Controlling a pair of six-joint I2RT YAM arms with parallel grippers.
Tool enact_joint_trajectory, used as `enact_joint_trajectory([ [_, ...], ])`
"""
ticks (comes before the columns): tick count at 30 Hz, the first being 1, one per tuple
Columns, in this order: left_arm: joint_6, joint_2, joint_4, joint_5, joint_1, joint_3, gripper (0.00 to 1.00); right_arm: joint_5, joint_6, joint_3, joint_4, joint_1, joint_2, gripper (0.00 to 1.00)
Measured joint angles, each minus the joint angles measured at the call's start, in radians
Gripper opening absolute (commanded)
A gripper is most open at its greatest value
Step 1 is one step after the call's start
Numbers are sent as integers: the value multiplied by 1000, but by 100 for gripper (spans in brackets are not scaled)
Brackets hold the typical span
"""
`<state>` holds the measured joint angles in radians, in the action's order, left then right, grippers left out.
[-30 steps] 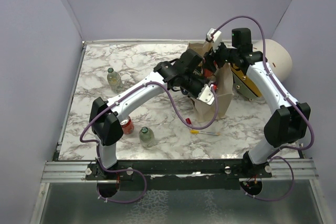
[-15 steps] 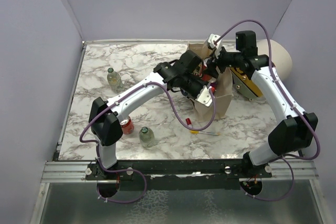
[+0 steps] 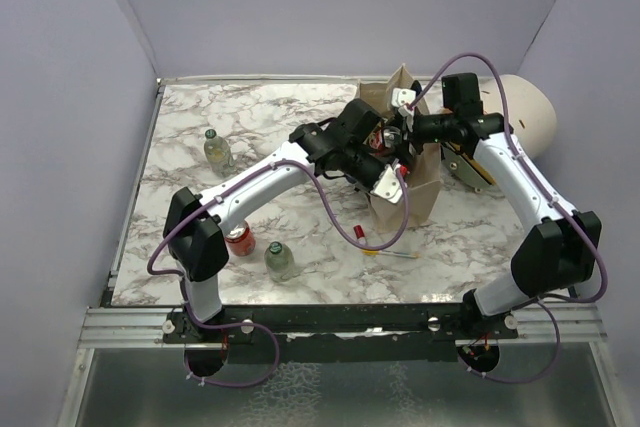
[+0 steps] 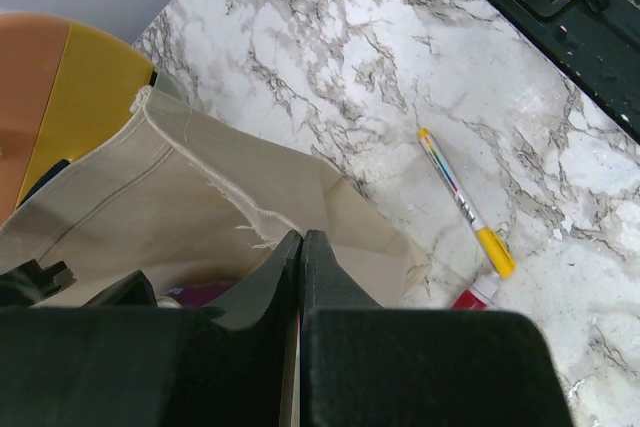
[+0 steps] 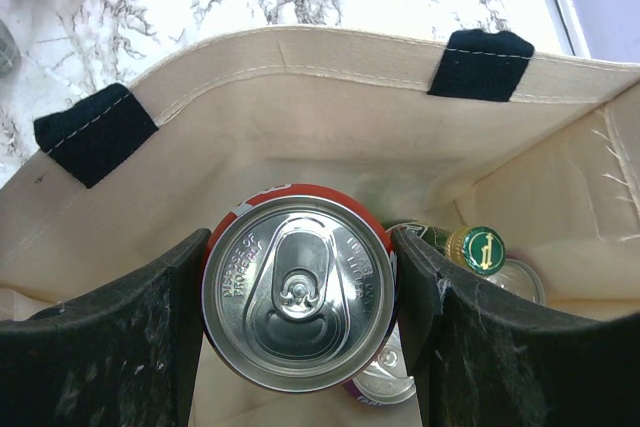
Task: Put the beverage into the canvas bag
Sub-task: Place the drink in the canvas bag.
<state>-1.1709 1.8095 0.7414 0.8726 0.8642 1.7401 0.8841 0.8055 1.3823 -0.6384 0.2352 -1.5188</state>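
Pretty far along here, I'd say. The right gripper (image 5: 298, 332) has its fingers clamped on either side of a red soda can (image 5: 295, 287), silver top facing the wrist cam, and the can hangs right in the open mouth of the canvas bag (image 5: 300, 77). You can see the beige walls and the navy handle tabs all around it. From these views I can't tell how deep it sits or whether it's touching anything underneath. The left gripper (image 4: 301, 247) is squeezed fully closed right at the bag's frayed rim, and it looks to me like it's pinching the fabric to hold the mouth open. The bag isn't empty either: a green-capped bottle (image 5: 478, 250) sits just beside the held can, and the top of another can (image 5: 385, 382) peeks out below it. So the carry looks done, and what's left is lowering a bit, letting go and pulling the arm out without dragging the bag along. A Coca-Cola can (image 3: 240, 240) and two glass bottles (image 3: 217, 150) (image 3: 279, 259) are out on the marble table (image 3: 300, 117), well apart from the bag. Whether those go in too, can't say. There's also a yellow marker (image 4: 465, 202) lying near the bag's base.
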Motion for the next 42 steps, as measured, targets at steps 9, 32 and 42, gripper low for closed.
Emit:
enact_joint_trajectory([
  [9, 29, -13, -24, 0, 0, -20, 0, 27, 98, -75, -2, 0, -13, 10],
  [32, 51, -23, -39, -1, 2, -43, 0, 27, 203, -67, -44, 0, -167, 11],
  [42, 58, -24, -46, -2, 2, -48, 0, 24, 266, -13, -92, 0, -230, 13],
])
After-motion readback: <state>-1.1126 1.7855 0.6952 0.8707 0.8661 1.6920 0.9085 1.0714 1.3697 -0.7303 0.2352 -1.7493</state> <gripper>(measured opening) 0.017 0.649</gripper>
